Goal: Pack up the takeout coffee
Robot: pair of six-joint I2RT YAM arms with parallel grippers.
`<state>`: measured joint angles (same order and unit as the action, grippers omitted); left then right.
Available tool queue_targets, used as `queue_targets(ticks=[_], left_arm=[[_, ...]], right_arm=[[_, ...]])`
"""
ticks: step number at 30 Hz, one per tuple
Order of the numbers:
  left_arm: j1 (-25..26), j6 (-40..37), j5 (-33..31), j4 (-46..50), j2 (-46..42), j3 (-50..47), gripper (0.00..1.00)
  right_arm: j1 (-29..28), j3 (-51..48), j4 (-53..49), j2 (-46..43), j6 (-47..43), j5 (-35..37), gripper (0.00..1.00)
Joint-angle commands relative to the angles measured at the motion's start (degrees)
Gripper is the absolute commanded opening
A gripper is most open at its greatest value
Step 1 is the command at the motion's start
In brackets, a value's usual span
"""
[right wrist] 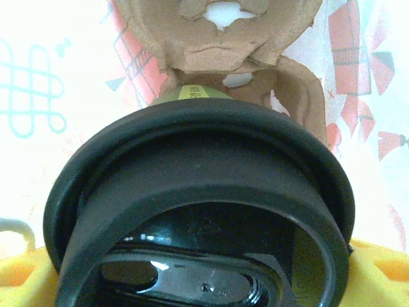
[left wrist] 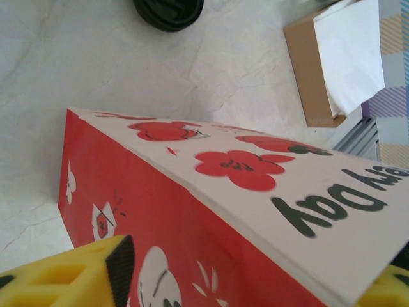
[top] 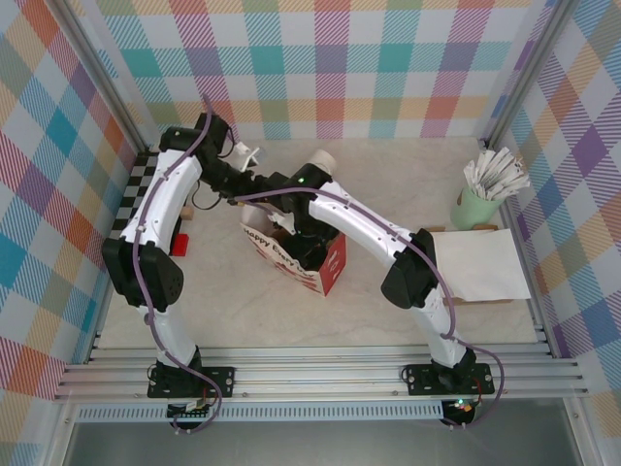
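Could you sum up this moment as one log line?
right end effector: grips black-lidded green paper cup inside red-and-white paper gift bag | left end effector: open, at bag's outer side

**Crowded middle, bare near edge**

The gift bag (top: 281, 254) stands midway on the tabletop (top: 291, 320), with the left arm (top: 167, 204) and right arm (top: 374, 231) bent over its mouth, closing the way in from above; inside, the takeout coffee (right wrist: 204, 185) blocks the shaft above the cardboard carrier (right wrist: 192, 48). A cup of packets (top: 480, 204) and a flat paper stack (top: 475, 264) hold the right edge, a checkered board (top: 136, 189) the left. The near edge lies bare.
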<state>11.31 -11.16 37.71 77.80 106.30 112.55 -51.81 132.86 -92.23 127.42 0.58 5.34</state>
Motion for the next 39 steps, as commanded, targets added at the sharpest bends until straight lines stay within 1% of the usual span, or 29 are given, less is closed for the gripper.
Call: queue_targets(ticks=[1, 2, 3, 5, 7, 10, 13, 15, 17, 20, 24, 28, 36, 39], left_arm=[[-0.41, -0.3, -1.32, 2.41, -2.46, -1.88, 0.39], [-0.4, 0.59, -2.95, 2.43, -2.41, -1.51, 0.31], [-0.41, 0.9, -3.74, 2.69, -2.29, -0.84, 0.24], [-0.41, 1.14, -3.1, 4.22, -1.32, 2.04, 0.16], [-0.4, 1.36, -1.69, 5.8, -0.12, 4.57, 0.1], [-0.35, 1.67, -1.34, 7.07, 0.74, 5.58, 0.06], [-0.32, 1.49, -1.81, 8.0, 1.0, 5.29, 0.05], [-0.25, 1.2, -1.44, 8.61, 1.4, 5.29, 0.05], [0.02, 0.76, -1.41, 9.12, 1.79, 5.18, 0.04], [0.2, 0.2, -1.91, 9.07, 1.85, 4.31, 0.01], [0.2, 0.21, -2.55, 5.37, -0.25, 1.28, 0.0], [0.2, 0.97, -2.82, -1.22, -3.34, -3.56, 0.0], [0.2, 0.61, -1.73, -6.66, -6.4, -8.19, 0.0], [0.2, 0.44, -2.15, -7.29, -6.99, -9.19, 0.0]], right_arm=[[0.03, 1.29, -4.28, -0.6, -0.23, -2.35, 0.56], [0.04, 1.41, -4.2, -1.02, -0.23, -3.93, 0.56], [0.04, 1.65, -4.17, -1.3, -0.27, -5.6, 0.56], [0.04, 2.16, -4.02, -1.76, -0.23, -10.54, 0.56], [-0.04, 1.83, -3.59, -2.34, -0.52, -14.87, 0.56], [-0.13, 0.45, -3.07, -2.88, -1.13, -19.02, 0.56], [-0.16, 0.17, -2.82, -2.88, -0.95, -20.9, 0.56], [-0.13, 0.2, -2.7, -2.72, -0.22, -19.04, 0.56], [-0.14, 0.26, -3.3, -2.13, 0.9, -14.78, 0.55], [-0.11, 1.39, -5.13, -1.02, 1.34, -10.44, 0.55], [-0.12, 1.25, -5.48, -1.14, 1.79, -8.47, 0.55], [-0.13, -0.48, -5.18, -0.97, 1.71, -6.04, 0.55], [-0.13, -3.57, -0.05, -1.48, 2.32, -4.21, 0.55], [-0.13, -4.63, 0.63, -1.36, 1.52, -3.48, 0.56]])
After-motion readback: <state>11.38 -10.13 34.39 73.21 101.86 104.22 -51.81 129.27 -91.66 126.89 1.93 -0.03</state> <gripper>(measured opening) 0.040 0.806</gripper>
